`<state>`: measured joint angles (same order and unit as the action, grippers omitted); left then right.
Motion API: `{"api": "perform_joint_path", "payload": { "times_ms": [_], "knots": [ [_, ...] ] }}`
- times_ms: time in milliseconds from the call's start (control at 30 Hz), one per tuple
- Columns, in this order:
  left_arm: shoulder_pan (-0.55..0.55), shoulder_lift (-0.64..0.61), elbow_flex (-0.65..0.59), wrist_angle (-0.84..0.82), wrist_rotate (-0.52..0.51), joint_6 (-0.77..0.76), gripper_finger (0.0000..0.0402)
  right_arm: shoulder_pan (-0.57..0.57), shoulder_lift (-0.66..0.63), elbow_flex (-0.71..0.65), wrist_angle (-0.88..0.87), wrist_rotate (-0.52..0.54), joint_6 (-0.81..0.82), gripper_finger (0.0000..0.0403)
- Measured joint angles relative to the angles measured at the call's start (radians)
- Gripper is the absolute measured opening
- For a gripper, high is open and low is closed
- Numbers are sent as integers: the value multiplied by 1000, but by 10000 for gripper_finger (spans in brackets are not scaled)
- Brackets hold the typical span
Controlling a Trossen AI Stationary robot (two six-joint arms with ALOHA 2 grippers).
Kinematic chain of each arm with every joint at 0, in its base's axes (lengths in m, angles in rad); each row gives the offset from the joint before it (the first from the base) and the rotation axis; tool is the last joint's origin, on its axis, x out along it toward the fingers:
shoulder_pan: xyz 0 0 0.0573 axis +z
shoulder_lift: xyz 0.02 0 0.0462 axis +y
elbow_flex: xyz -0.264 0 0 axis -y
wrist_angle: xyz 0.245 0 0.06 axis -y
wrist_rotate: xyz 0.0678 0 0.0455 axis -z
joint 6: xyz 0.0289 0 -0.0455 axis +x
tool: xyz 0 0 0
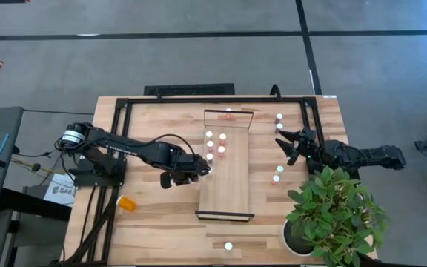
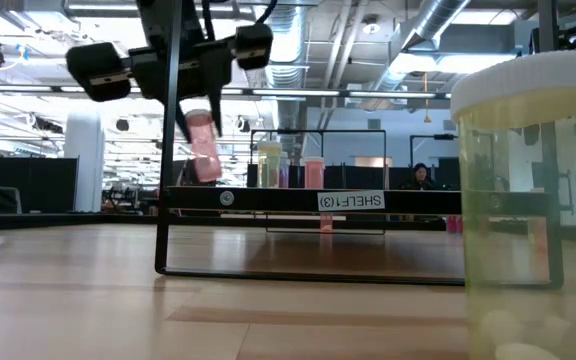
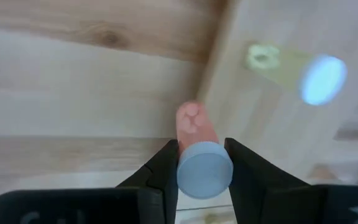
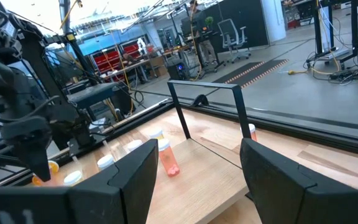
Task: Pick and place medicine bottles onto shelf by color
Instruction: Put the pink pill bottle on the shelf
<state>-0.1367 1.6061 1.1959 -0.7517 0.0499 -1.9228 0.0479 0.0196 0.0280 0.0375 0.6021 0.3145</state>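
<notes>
the left gripper point(image 1: 199, 169) was clamped on a pink medicine bottle point(image 3: 194, 127), held above the shelf point(image 1: 228, 185) edge. it should move right over the shelf, then descend beside the pink bottles. the right gripper point(image 1: 291, 145) waited spread apart.

high: straight down | low: table-level | wrists: close; all share shelf point(image 1: 227, 167)

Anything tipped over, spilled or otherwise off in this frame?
One thing: an orange bottle lies on its side on the table, left of the shelf, while the other bottles show their caps up. The pink bottle in the left hand hangs tilted. Nothing looks spilled.
</notes>
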Motion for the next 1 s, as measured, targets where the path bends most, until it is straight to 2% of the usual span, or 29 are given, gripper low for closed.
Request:
{"api": "perform_joint_path", "payload": {
  "times_ms": [200,500,767,1000],
  "knots": [
    [-19,0,25,50,-45,134,85,0,0,0,0,0,0,251],
    [-63,0,53,71,-150,154,85,0,0,0,0,0,0,251],
    [-91,0,53,192,-289,316,85,0,0,0,0,0,0,251],
    [-94,0,53,313,-336,413,85,0,0,0,0,0,0,251]
  ]
}}
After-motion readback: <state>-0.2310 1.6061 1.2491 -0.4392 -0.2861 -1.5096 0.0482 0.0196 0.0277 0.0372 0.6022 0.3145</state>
